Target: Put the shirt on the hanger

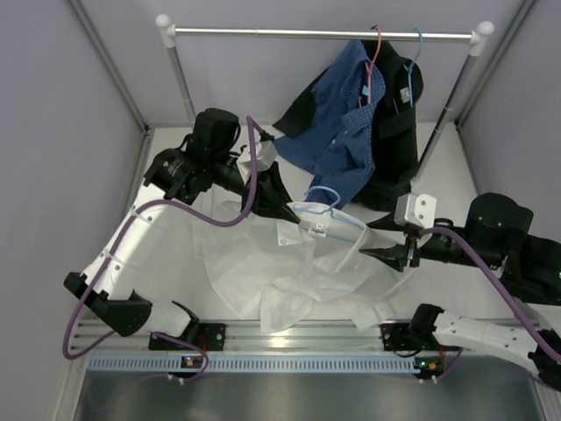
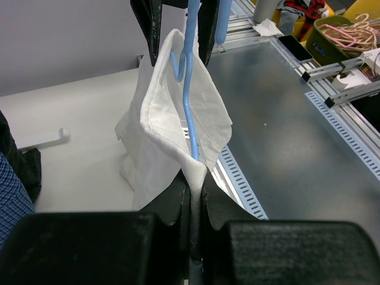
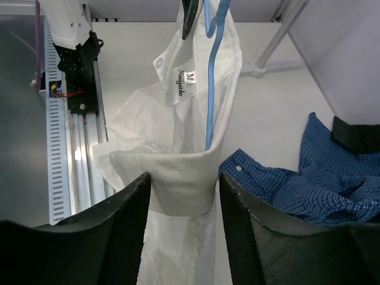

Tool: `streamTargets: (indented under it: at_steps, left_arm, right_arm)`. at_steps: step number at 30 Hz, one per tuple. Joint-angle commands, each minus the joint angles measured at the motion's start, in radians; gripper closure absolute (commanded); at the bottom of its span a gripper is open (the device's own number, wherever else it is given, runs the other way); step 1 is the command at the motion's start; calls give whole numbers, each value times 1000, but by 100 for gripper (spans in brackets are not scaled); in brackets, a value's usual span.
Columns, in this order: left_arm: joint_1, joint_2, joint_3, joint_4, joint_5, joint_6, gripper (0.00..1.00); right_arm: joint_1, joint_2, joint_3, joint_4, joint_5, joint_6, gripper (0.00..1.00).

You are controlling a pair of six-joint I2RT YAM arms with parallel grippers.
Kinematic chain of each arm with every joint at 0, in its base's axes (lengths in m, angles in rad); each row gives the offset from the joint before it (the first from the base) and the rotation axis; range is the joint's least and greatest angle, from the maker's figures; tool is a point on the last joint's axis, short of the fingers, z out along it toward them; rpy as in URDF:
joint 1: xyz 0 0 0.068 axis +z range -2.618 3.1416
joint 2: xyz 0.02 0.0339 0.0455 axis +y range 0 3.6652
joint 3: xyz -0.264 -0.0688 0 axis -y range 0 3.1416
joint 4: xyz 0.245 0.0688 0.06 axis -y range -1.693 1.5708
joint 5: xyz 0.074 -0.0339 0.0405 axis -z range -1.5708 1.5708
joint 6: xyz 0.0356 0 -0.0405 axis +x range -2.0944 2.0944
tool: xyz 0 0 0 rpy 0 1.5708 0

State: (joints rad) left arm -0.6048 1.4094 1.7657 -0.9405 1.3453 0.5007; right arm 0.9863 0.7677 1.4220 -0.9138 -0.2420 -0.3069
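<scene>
The white shirt (image 1: pixel 263 263) lies crumpled on the table with its collar lifted. The thin light-blue hanger (image 1: pixel 333 219) sits inside the collar, hook up. My left gripper (image 1: pixel 296 213) is shut on the collar's edge, and the hanger wire runs down to its jaws in the left wrist view (image 2: pixel 187 107). My right gripper (image 1: pixel 372 254) is open at the opposite side of the collar. In the right wrist view the folded collar (image 3: pixel 178 178) spans the gap between its fingers (image 3: pixel 127 214), and the hanger (image 3: pixel 211 89) rises behind it.
A clothes rail (image 1: pixel 316 33) at the back holds a blue checked shirt (image 1: pixel 346 132) on a red hanger and a black garment (image 1: pixel 394 132) on a blue hanger. Its right post (image 1: pixel 443 114) slants down near my right arm. A slotted metal rail (image 1: pixel 289 338) runs along the near edge.
</scene>
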Motion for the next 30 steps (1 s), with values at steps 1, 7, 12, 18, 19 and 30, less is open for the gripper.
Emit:
streamTargets:
  at_steps: [1, 7, 12, 18, 19, 30]
  left_arm:
    - [-4, -49, 18, 20, 109, 39, 100]
    - [-4, -61, 24, 19, 127, 44, 100]
    - [-4, -66, 17, 19, 133, 47, 100]
    - [-4, -63, 5, 17, 117, 50, 100]
    - [-4, -61, 5, 17, 115, 52, 100]
    - [-4, -69, -11, 17, 101, 59, 100]
  right_arm:
    - [8, 14, 12, 64, -49, -24, 53]
    - [6, 56, -9, 79, -79, -26, 60]
    - [-1, 61, -5, 110, -112, -18, 70]
    - [-8, 82, 17, 116, -183, -6, 63]
    - [-9, 82, 11, 115, -190, -6, 62]
    - [-49, 93, 14, 116, -230, -5, 100]
